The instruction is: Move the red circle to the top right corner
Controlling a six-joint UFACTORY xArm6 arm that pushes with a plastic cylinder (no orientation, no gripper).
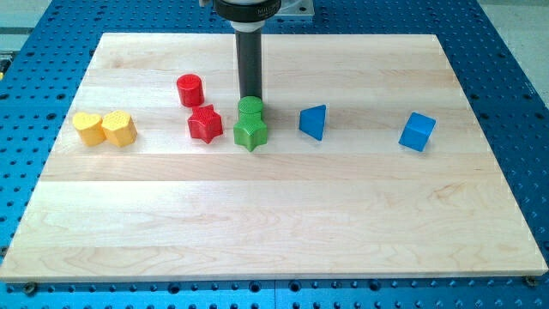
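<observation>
The red circle [190,89] stands upright on the wooden board [274,215], left of centre near the view's top. My tip [250,97] comes down just above the green circle [250,107], about 70 pixels to the right of the red circle and not touching it. The rod's very end is partly hidden behind the green circle. A red star [205,124] lies just below and right of the red circle.
A green star [250,132] sits against the green circle's lower side. A blue triangle [314,121] and a blue cube [417,131] lie to the right. A yellow hexagon [87,128] and a yellow heart [119,128] touch at the left.
</observation>
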